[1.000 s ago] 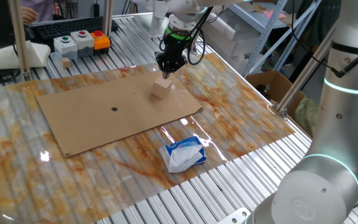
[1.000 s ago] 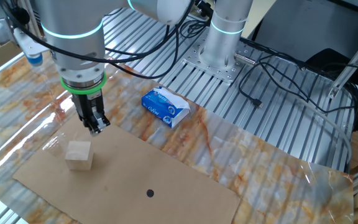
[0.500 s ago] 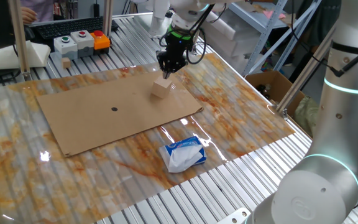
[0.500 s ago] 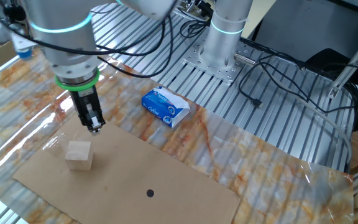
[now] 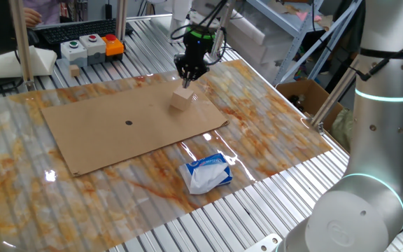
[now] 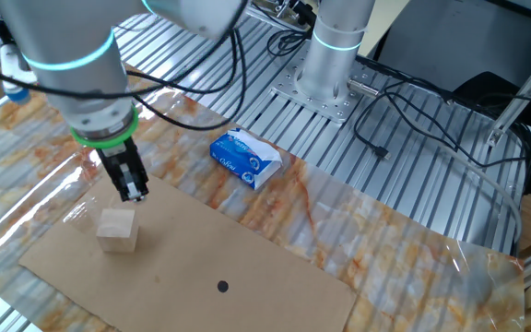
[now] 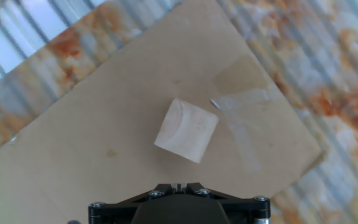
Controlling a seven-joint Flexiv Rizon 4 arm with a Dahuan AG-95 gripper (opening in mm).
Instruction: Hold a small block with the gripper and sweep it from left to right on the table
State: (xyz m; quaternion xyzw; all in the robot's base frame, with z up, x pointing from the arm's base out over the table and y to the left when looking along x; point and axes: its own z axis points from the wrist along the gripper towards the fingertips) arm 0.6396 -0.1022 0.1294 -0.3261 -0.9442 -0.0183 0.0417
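Note:
The small block [image 5: 181, 99] is a pale tan wooden cube lying free on a brown cardboard sheet [image 5: 117, 129] on the marbled table [image 5: 278, 136]. The gripper [image 5: 187, 79], black with a green ring, hangs just above and behind the block, apart from it, its fingers together and empty. In the other fixed view the gripper [image 6: 135, 192] is up and to the right of the block [image 6: 117, 229]. In the hand view the block [image 7: 186, 129] lies ahead of the gripper [image 7: 179, 186], near the sheet's [image 7: 92, 155] corner.
A white-and-blue tissue pack [image 5: 206, 173] lies on the table near its front edge, also in the other fixed view [image 6: 246, 158]. A button box [image 5: 89, 47] stands at the back left. A large white arm column [image 5: 387, 140] stands at the right, with an open carton [image 5: 305, 94] beyond the table.
The gripper has turned a little in place above the block, staying shut. The block has not moved.

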